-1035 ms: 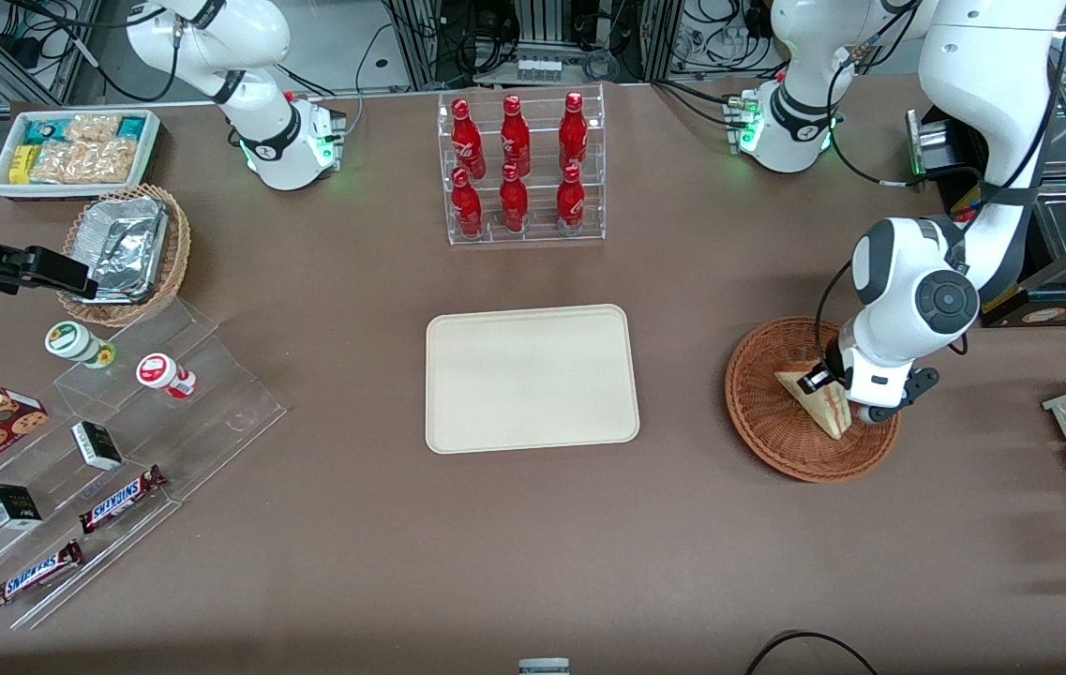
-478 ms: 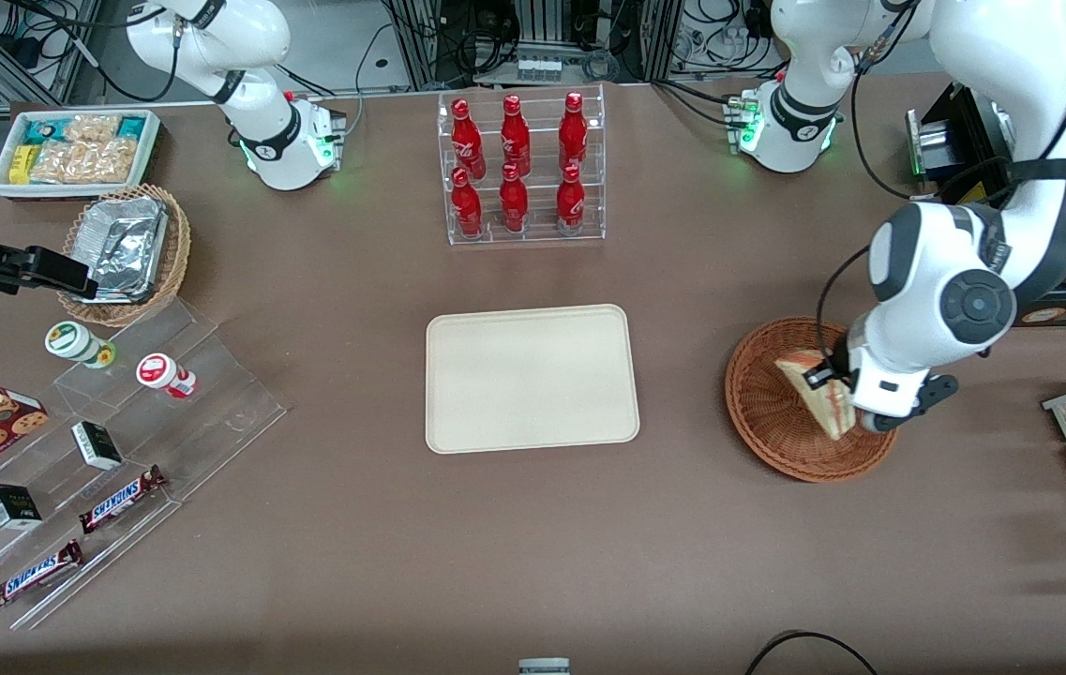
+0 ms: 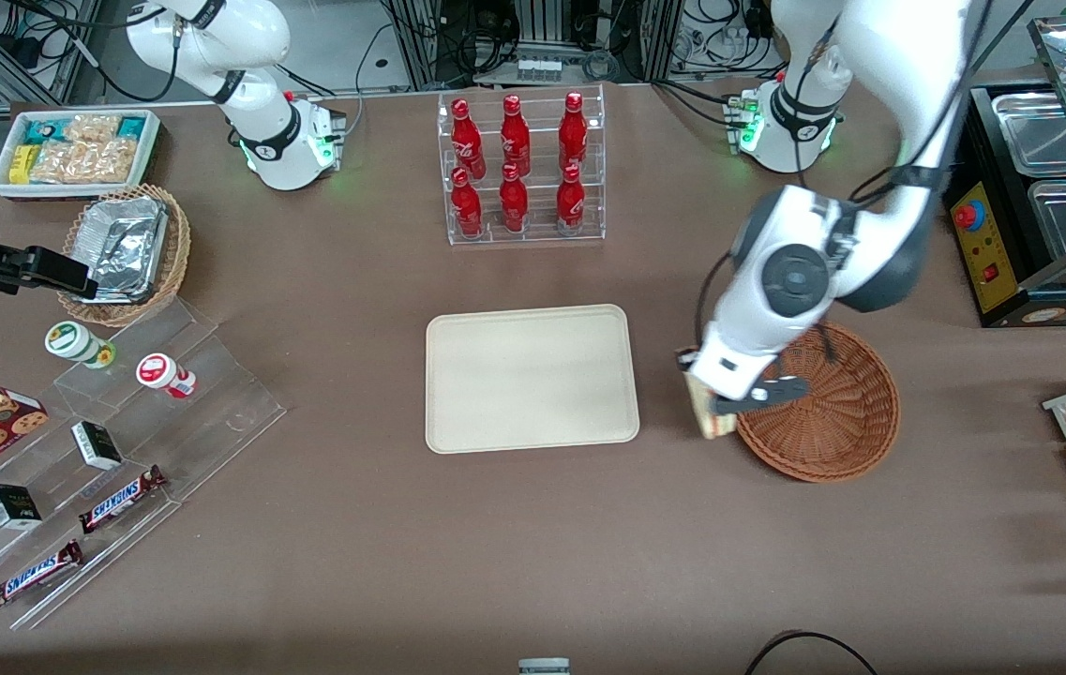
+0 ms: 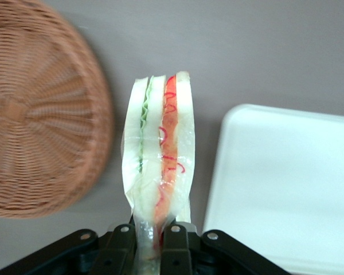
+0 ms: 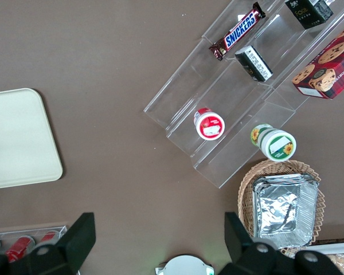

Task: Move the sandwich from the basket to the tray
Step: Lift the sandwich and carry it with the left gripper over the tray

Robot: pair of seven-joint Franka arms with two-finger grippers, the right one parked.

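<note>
Lifted out of basket [image 3: 823, 412], sandwich [image 4: 159, 154] clamped in gripper [image 4: 148, 240], now between basket and tray [image 3: 533, 380]

Sandwich [image 4: 158, 154]: glossy clear film wrap over soft pale bread.
Basket [image 3: 833, 412]: rough woven wicker, reddish-brown.
Tray [image 3: 531, 378]: smooth matt cream plastic.
Gripper [image 4: 149, 240]: matt black plastic fingers, pinching sandwich.
Table [image 3: 495, 544]: matt brown.
</note>
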